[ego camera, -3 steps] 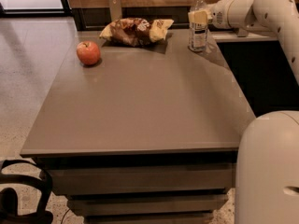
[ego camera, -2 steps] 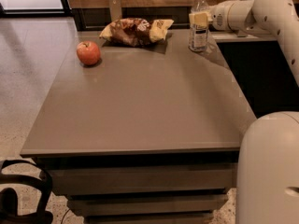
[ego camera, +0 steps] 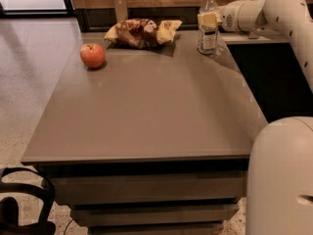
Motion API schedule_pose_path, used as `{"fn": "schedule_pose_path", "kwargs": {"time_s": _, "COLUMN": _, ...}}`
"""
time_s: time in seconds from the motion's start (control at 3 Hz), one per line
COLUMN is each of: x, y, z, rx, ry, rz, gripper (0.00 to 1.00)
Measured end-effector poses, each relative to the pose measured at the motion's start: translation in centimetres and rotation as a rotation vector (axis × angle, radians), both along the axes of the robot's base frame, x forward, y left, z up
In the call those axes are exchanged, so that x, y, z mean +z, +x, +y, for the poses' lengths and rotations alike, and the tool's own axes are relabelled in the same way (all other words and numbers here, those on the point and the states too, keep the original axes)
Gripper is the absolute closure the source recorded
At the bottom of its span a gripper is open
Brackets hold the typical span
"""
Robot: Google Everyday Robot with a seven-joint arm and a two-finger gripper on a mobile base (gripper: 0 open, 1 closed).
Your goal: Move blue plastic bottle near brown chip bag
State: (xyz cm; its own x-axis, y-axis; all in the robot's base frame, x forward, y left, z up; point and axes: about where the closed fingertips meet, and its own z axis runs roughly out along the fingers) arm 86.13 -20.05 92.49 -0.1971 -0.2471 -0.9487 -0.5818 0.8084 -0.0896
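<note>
The blue plastic bottle (ego camera: 208,39) stands upright at the table's far right corner, white cap on top. My gripper (ego camera: 207,19) reaches in from the right and is shut on the bottle's upper body, its yellowish pad lying across the front. The brown chip bag (ego camera: 142,32), dark brown with yellow ends, lies at the far edge of the table, to the left of the bottle with a gap between them.
A red apple (ego camera: 92,55) sits on the grey table (ego camera: 146,111) at the far left. A small grey upright post (ego camera: 120,7) stands behind the bag. A dark counter (ego camera: 274,77) adjoins the table's right side. My white body (ego camera: 283,180) fills the lower right.
The bottle and my gripper have stayed practically still. The bag and apple have not moved.
</note>
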Motion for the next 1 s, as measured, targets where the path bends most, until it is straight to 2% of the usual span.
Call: {"fn": "schedule_pose_path", "kwargs": {"time_s": 1.0, "x": 0.12, "y": 0.00, "z": 0.01, "rx": 0.000, "ry": 0.000, "rz": 0.000, "gripper": 1.00}}
